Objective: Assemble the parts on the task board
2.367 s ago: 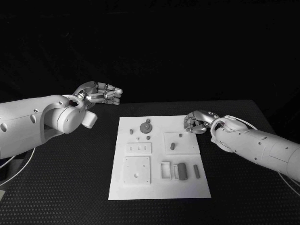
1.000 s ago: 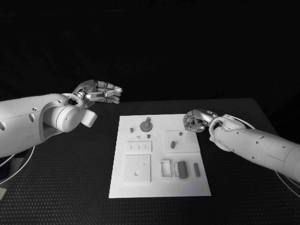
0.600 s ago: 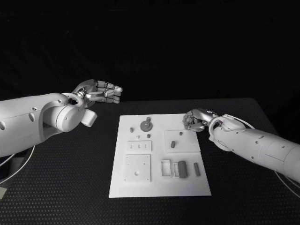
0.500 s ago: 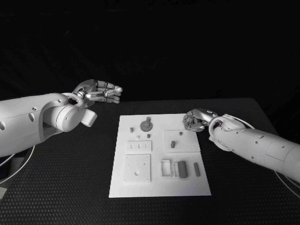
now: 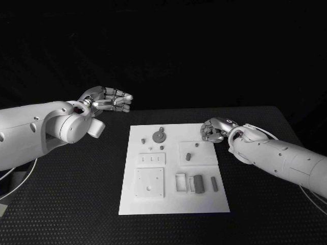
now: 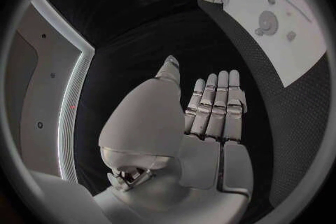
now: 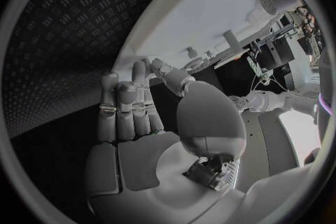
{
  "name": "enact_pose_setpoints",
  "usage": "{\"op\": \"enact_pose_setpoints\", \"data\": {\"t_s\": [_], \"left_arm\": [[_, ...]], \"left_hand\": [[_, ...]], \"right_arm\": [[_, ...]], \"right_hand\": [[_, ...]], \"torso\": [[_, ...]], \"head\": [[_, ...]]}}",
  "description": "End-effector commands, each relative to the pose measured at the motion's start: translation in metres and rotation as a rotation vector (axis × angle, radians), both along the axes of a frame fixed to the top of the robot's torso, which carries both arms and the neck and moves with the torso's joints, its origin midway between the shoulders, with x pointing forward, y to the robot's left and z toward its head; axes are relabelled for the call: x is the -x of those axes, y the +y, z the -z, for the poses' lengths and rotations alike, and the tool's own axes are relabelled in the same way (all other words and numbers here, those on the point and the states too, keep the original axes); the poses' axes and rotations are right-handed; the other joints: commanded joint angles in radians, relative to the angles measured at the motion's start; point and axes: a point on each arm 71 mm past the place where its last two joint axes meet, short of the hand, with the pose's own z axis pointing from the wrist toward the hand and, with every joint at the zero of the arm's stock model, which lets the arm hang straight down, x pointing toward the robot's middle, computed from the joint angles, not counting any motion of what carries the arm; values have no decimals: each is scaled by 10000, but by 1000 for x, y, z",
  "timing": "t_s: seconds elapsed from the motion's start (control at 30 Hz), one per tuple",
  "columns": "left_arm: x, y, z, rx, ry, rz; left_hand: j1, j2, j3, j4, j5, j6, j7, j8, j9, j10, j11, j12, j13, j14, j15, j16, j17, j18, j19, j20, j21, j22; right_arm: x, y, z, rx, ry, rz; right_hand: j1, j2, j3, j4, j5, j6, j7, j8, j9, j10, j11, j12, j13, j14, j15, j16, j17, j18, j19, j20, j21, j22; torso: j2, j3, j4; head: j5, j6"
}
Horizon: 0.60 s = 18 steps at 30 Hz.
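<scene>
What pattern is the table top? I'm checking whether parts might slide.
A black raised tread pattern of small dashes on the table, clearest in the right wrist view.

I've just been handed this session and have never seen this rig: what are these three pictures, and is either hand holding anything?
It is a robot with two white arms, each ending in a silver hand. The head view looks down on a black table with the white task board, which carries small grey parts such as a round disc. The left hand is raised beyond the board's far left corner, fingers curled, nothing visible in it. The right hand is at the board's far right edge; whether it holds anything is unclear. The round pictures come from wrist cameras behind each hand.
</scene>
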Motion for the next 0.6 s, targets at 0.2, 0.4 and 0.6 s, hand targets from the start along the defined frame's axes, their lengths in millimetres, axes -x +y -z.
{"op": "enact_pose_setpoints", "data": {"t_s": [0.2,0.4,0.6], "left_arm": [[1,-2,-2,23,-47,181],[1,-2,-2,20,-47,177],[1,-2,-2,24,-39,194]], "left_hand": [[51,6,-1,11,-48,51,364,-31,15,2,15,-36,-8,67,-20,-55,14,120,82,8,-57,-17],[50,5,-1,11,-48,53,364,-31,15,3,15,-36,-8,68,-20,-56,16,120,82,8,-57,-17],[49,5,-2,11,-47,53,364,-32,15,3,15,-36,-8,69,-20,-56,17,119,83,8,-57,-17]], "right_arm": [[0,-1,0,108,-70,-30],[0,-2,1,135,17,-2],[0,-2,1,141,25,33]], "right_hand": [[-24,-78,-185,-229,5,161,157,-67,21,214,-70,751,525,25,-116,57,1,362,103,-2,-13,98],[-66,-159,-263,-237,10,52,171,-222,36,-268,-66,1682,1450,1,-114,148,56,362,109,-9,-8,137],[-73,-326,-294,-241,11,-329,305,-473,-51,-498,57,1794,1609,-65,1,152,65,362,52,14,-42,139]], "torso": [[4,6,2],[5,4,11],[2,2,8]], "head": [[-9,-16],[-23,-33],[-28,-38]]}}
